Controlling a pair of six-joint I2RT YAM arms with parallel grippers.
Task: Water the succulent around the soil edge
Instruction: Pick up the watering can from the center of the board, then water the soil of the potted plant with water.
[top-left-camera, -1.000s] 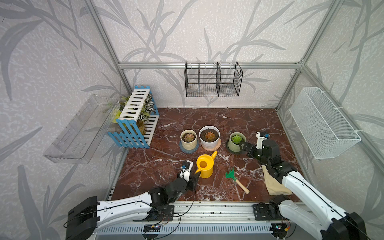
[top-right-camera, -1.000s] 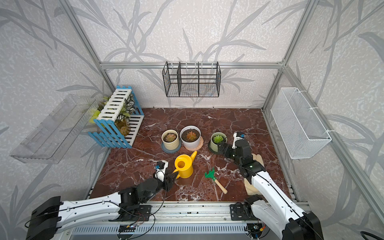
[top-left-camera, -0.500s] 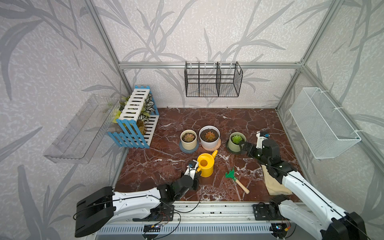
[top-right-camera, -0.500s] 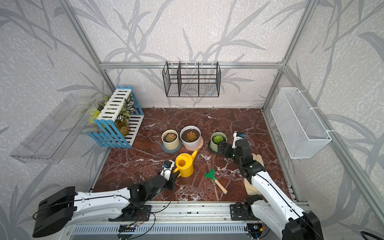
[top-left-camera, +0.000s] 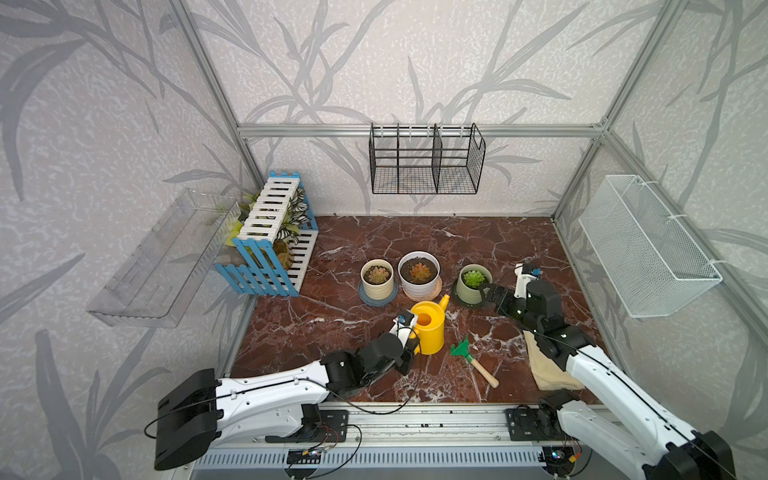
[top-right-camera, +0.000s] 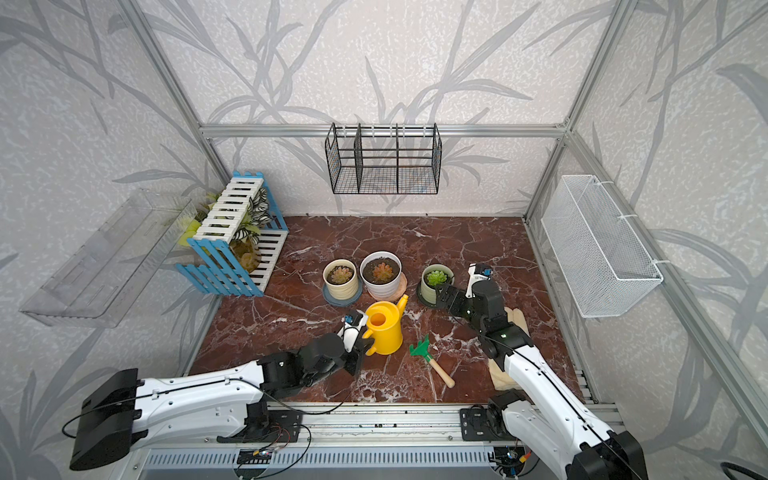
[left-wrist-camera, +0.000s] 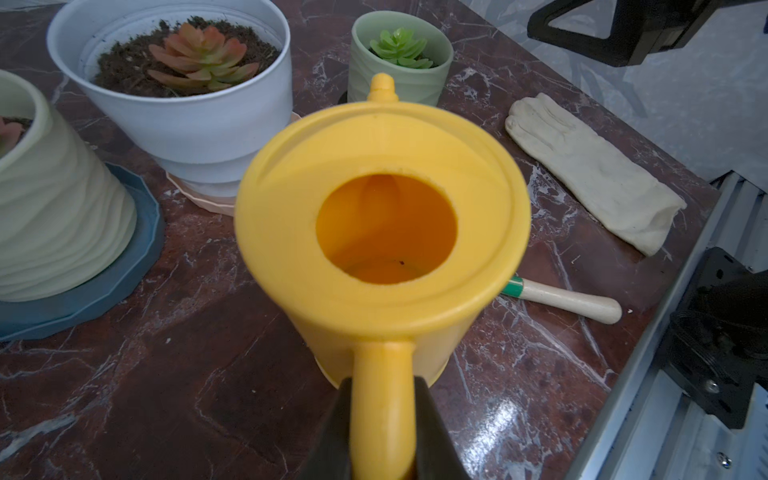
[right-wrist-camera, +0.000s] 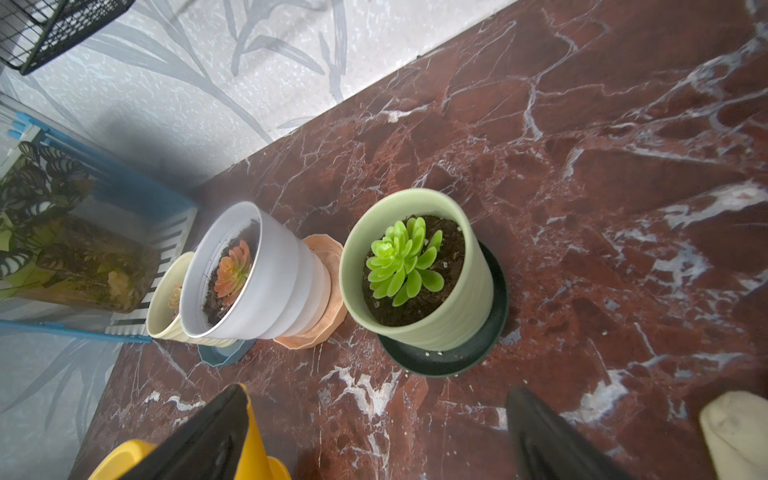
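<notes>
The succulent (right-wrist-camera: 401, 259), a bright green rosette, grows in a pale sage ribbed pot (top-left-camera: 467, 293) on a dark saucer (right-wrist-camera: 449, 361). The soil edge (right-wrist-camera: 449, 249) shows as a dark ring inside the pot rim. A yellow watering can (top-left-camera: 428, 328) stands upright in front of the pots, its spout (left-wrist-camera: 381, 87) pointing toward the sage pot. My left gripper (left-wrist-camera: 382, 415) is shut on the can's handle (left-wrist-camera: 382, 374). My right gripper (right-wrist-camera: 376, 392) is open just in front of the sage pot's saucer, holding nothing; in both top views it (top-right-camera: 444, 293) sits right beside the pot.
A white pot (top-left-camera: 415, 287) with an orange rosette and a cream pot (top-left-camera: 377, 291) on a blue saucer stand left of the succulent. A green hand rake (top-left-camera: 471, 359) and a pale glove (top-left-camera: 548, 368) lie at the front right. A blue-white crate (top-left-camera: 270, 241) fills the back left.
My left gripper has moved forward to the watering can's handle and closed on it. The right arm has hardly moved and stays open.
</notes>
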